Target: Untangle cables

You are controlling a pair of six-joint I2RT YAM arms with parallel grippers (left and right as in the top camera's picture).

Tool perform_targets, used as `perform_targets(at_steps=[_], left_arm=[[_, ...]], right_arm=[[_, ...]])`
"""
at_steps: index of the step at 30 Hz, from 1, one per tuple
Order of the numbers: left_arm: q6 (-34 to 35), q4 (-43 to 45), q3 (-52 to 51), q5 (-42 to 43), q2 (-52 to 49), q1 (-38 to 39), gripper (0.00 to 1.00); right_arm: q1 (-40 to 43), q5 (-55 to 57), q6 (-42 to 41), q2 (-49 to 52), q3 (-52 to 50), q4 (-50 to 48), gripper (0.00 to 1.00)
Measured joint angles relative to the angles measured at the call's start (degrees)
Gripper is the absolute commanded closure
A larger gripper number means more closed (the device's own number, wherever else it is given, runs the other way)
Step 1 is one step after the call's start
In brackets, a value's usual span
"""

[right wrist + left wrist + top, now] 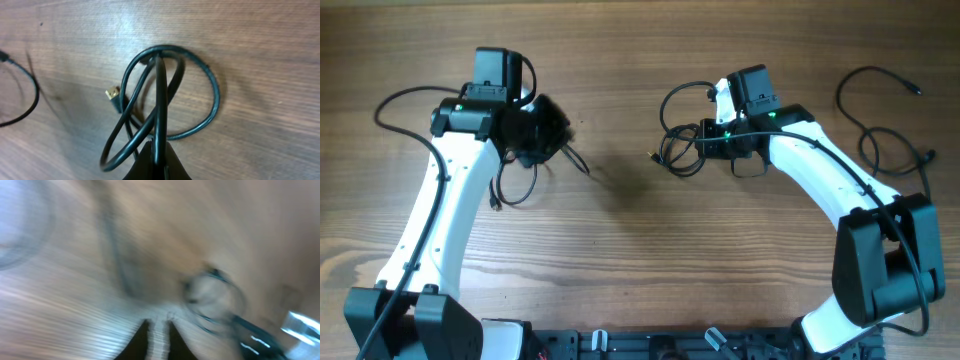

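nope, no readable text, labels, brands, numbers or signs in any of the three views, left wrist view is pure motion blur, can't tell anything there

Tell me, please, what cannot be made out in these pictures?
- Left wrist view: motion blur; the left tool and any grip are unreadable.
- Overhead: its housing hides that tool's jaws and part of the left cable.
- Right wrist view: the bottom edge cuts off where the right tool pinches the looped cable.
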State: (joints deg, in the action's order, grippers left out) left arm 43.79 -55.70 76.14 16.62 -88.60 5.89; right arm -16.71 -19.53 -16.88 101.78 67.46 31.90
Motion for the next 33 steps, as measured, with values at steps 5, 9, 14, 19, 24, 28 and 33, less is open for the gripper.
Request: perform_targets(at_steps=[5, 9, 14, 19, 24, 28, 33], left_arm=[[-0.37, -9.16, -0.04, -17.66, 0.0, -3.1, 0.59], [-1.14, -9.55, -2.54, -22.21, 0.0, -6.1, 0.28], [-1.11, -8.13, -6.97, -23.23, 0.0, -6.29, 0.17], [-1.16, -7.04, -10.34, -25.31, 0.0, -6.29, 0.0], [-1.22, -6.84, -11.02, -26.32, 0.0, -6.29, 0.0], [-1.22, -6.82, -11.02, -26.56, 0.0, -6.29, 0.0], [-1.25, -6.82, -11.02, -26.67, 0.0, -6.29, 0.0]], right_arm=[[0.0, -2.29, -0.96, 0.0, 0.0, 0.39, 0.13], [0.0, -2.54, -1.42, 0.0, 0.0, -3.02, 0.13], [-0.22, -2.21, -7.08, 0.0, 0.0, -4.15, 0.13], [-3.02, 0.57, -11.65, 1.22, 0.0, -5.07, 0.2], [-5.49, 1.38, -12.7, 6.64, 0.0, -7.82, 0.96], [-4.79, 0.98, -12.94, 7.45, -0.07, -7.96, 0.96], [-0.48, -7.76, -7.17, -0.02, -0.15, -7.91, 0.96]])
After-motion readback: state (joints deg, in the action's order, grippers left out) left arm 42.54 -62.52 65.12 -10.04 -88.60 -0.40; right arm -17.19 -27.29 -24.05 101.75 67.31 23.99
